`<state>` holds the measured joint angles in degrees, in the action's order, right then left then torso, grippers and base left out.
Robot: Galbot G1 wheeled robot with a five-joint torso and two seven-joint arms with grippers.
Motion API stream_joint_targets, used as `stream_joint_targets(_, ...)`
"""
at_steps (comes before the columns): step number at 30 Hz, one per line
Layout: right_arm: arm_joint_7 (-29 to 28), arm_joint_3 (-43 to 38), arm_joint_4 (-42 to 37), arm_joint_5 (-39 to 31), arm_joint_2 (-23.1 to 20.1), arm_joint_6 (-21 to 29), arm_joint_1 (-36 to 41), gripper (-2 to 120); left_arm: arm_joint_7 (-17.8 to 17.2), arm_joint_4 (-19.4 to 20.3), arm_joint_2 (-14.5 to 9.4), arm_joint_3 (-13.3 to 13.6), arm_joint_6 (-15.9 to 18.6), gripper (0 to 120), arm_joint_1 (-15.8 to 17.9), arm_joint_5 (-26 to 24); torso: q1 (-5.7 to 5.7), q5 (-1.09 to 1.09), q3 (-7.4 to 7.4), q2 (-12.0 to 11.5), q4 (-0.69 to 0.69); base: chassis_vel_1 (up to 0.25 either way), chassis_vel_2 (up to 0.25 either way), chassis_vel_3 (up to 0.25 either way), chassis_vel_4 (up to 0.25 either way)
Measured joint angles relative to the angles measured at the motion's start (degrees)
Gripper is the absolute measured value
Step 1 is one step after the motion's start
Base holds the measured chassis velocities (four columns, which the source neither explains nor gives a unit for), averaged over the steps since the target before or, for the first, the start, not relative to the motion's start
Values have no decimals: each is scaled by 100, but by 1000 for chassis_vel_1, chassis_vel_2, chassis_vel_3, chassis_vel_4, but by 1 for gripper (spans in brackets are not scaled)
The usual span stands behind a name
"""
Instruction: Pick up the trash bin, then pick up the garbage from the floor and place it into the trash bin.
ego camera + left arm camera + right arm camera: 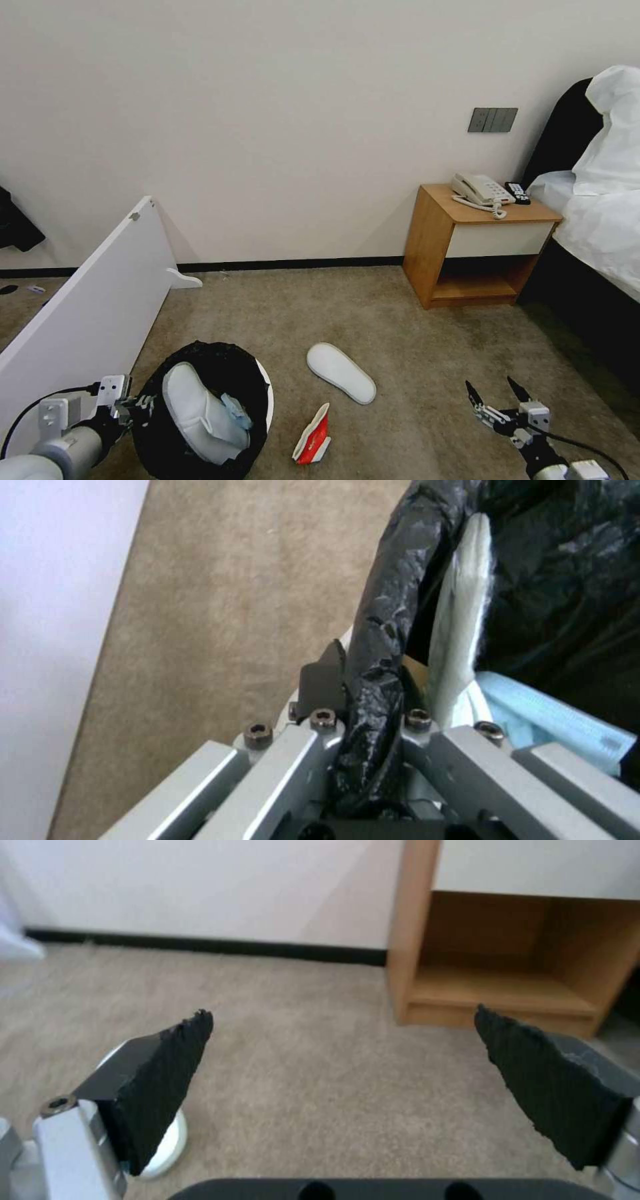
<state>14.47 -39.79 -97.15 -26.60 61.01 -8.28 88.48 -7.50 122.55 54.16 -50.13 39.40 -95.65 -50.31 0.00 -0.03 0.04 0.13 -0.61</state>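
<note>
a: bin [200,413], black bag over its rim, sits low on the robot's left. the left gripper [137,404] has its jaws pinched on that rim, one finger outside, one inside the bag fold.

b: and it's got cargo. one white slipper [200,413] lies inside, with something pale blue [237,411] tucked beside it.

a: so the pickup of the bin looks done, and part of the litter too, i'd say.

b: what's left on the carpet [400,320]? i count two: one slipper [341,372] just right of the bin, one red-and-white carton [313,437] near it, closer to the robot.

a: right gripper [497,393] hangs low on the right, well apart from both, jaws spread wide, nothing between them.

b: two slippers in total, then: one binned, one waiting. one carton. one bin.
</note>
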Motion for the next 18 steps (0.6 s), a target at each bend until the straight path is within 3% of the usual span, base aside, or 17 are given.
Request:
stream_joint_targets(9, -1, 1122, 734, -236, -684, 122, -977, 100, 10, -131, 134, 79, -12, 2, 184, 157, 0, 5, 0, 0, -1, 0, 0, 0, 0)
stream_joint_targets(13, 869, 1885, 1246, -148, -1321, -122, -1710, 100, 82, -199, 12, -37, -34, 2, 151, 180, 0, 2, 1, -1, -3, 0, 0, 0, 0)
stream_joint_targets(18, 1592, 2686, 1670, -178, -1638, -391, -2579, 100, 125, -247, -26, -154, -58, 2, 191, 120, 0, 3, 0, -1, 4, 0, 0, 0, 0)
